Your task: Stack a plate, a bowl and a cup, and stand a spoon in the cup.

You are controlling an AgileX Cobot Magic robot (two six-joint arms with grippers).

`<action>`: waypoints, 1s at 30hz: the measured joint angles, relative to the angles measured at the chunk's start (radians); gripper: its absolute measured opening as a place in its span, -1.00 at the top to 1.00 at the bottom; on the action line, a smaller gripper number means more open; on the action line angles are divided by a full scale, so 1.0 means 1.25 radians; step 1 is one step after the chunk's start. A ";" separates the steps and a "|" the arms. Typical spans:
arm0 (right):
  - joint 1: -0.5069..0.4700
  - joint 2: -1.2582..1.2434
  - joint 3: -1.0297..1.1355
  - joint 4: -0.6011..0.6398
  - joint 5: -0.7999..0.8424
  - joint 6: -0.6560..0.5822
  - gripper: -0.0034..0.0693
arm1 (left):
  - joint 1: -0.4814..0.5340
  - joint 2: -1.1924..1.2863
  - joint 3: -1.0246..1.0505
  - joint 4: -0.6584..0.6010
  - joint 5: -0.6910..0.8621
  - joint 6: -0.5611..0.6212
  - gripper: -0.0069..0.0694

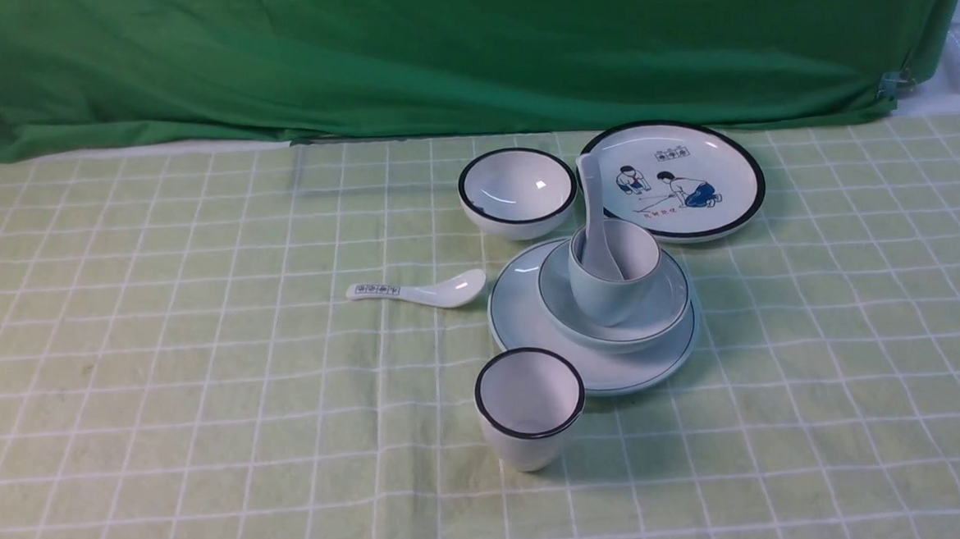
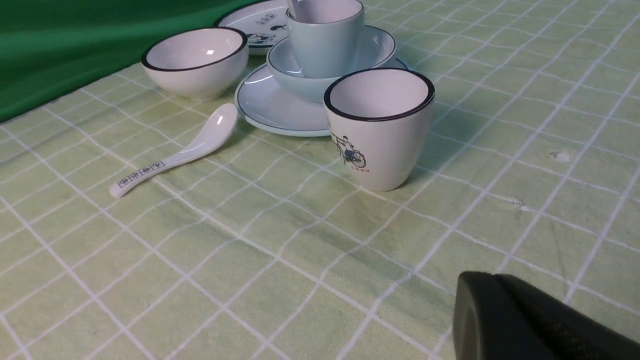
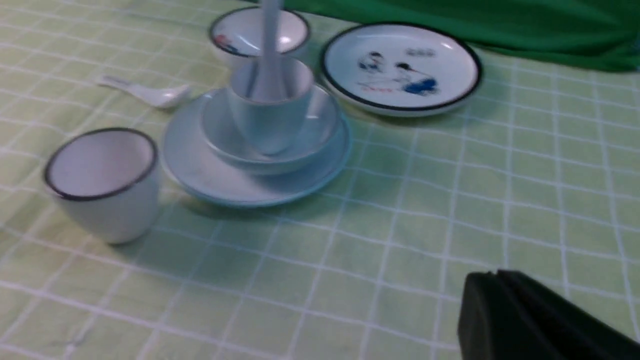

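Note:
The pale plate (image 1: 524, 333) lies on the checked cloth right of centre. The wide shallow bowl (image 1: 667, 313) sits on it, and the pale cup (image 1: 613, 295) stands in the bowl. The plain white spoon (image 1: 593, 206) stands in the cup, its handle leaning up and away from me. The same stack shows in both wrist views, with the cup (image 2: 325, 42) and the spoon (image 3: 270, 50). My left gripper (image 2: 493, 275) is shut and empty, well short of the stack. My right gripper (image 3: 495, 271) is also shut and empty, off to the stack's right. Neither gripper shows in the front view.
A black-rimmed cup (image 1: 530, 406) stands just in front of the plate. A black-rimmed bowl (image 1: 517, 192) and a picture plate (image 1: 672, 179) sit behind the stack. A spoon with a printed handle (image 1: 419, 291) lies to its left. A green curtain (image 1: 468, 48) closes the back.

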 joint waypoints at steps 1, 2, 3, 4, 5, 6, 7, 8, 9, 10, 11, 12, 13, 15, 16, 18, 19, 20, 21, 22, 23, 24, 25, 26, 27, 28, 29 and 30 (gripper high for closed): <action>-0.011 -0.020 0.020 -0.001 -0.004 0.000 0.86 | 0.000 0.000 0.000 0.000 0.000 0.000 0.81; -0.040 -0.099 0.088 -0.010 -0.014 0.000 0.86 | 0.000 0.000 0.000 0.000 0.000 0.000 0.81; -0.055 -0.146 0.141 -0.010 -0.021 0.000 0.86 | 0.000 0.000 0.000 0.000 0.000 0.000 0.81; -0.061 -0.187 0.172 -0.010 -0.026 0.000 0.86 | 0.000 0.000 0.000 0.000 0.000 0.000 0.81; -0.066 -0.220 0.219 -0.010 -0.035 0.000 0.86 | 0.000 0.000 0.000 0.000 0.000 0.000 0.81; -0.068 -0.234 0.240 -0.010 -0.040 0.000 0.86 | 0.000 0.000 0.000 0.000 0.000 0.000 0.81; -0.069 -0.238 0.251 -0.010 -0.046 0.000 0.86 | 0.000 0.000 0.000 0.000 0.000 0.000 0.81; -0.069 -0.240 0.253 -0.010 -0.048 0.000 0.86 | 0.000 0.000 0.000 0.000 0.000 0.000 0.81; -0.069 -0.243 0.261 -0.010 -0.064 0.000 0.86 | 0.000 0.000 0.000 0.000 0.002 0.000 0.81; -0.070 -0.243 0.261 -0.010 -0.072 0.000 0.86 | 0.000 0.000 0.000 0.000 0.002 0.000 0.81; -0.070 -0.243 0.261 -0.010 -0.079 0.000 0.86 | 0.000 0.000 0.000 0.000 0.002 0.000 0.81; -0.070 -0.243 0.261 -0.010 -0.084 0.000 0.86 | 0.000 0.000 0.000 0.000 0.002 0.000 0.81; -0.070 -0.243 0.261 -0.010 -0.086 0.000 0.86 | 0.000 0.000 0.000 0.000 0.002 0.000 0.81; -0.070 -0.244 0.261 -0.010 -0.087 0.000 0.85 | 0.000 0.000 0.000 0.000 0.002 0.000 0.81; -0.070 -0.244 0.261 -0.010 -0.087 0.001 0.85 | 0.000 0.000 0.000 0.000 0.002 0.000 0.81; -0.070 -0.244 0.261 -0.010 -0.087 0.001 0.84 | 0.000 0.000 0.000 0.000 0.002 0.000 0.81; -0.070 -0.244 0.261 -0.010 -0.087 0.001 0.84 | 0.000 0.000 0.000 0.000 0.002 0.000 0.81; -0.070 -0.244 0.261 -0.010 -0.087 0.001 0.83 | 0.000 0.000 0.000 0.000 0.002 0.000 0.81; -0.070 -0.244 0.261 -0.010 -0.087 0.001 0.82 | 0.000 0.000 0.000 0.000 0.002 0.000 0.81; -0.070 -0.244 0.261 -0.010 -0.087 0.001 0.81 | 0.000 0.000 0.000 0.000 0.002 0.000 0.81; -0.070 -0.244 0.261 -0.010 -0.087 0.002 0.81 | 0.000 0.000 0.000 0.000 0.002 0.000 0.81; -0.070 -0.244 0.261 -0.010 -0.087 0.002 0.81 | 0.000 0.000 0.000 0.000 0.002 0.000 0.81; -0.070 -0.244 0.261 -0.010 -0.087 0.002 0.80 | 0.000 0.000 0.000 0.000 0.002 0.002 0.81; -0.070 -0.244 0.261 -0.010 -0.087 0.002 0.79 | 0.000 0.000 0.000 0.000 0.002 0.003 0.81; -0.070 -0.244 0.261 -0.010 -0.087 0.002 0.78 | 0.000 0.000 0.000 0.000 0.002 0.003 0.81; -0.070 -0.244 0.261 -0.010 -0.087 0.002 0.77 | 0.000 0.000 0.000 0.000 0.002 0.003 0.81; -0.070 -0.244 0.261 -0.010 -0.088 0.002 0.76 | 0.000 0.000 0.000 0.000 0.002 0.003 0.81; -0.070 -0.244 0.261 -0.010 -0.089 0.002 0.75 | 0.000 0.000 0.000 0.000 0.002 0.003 0.81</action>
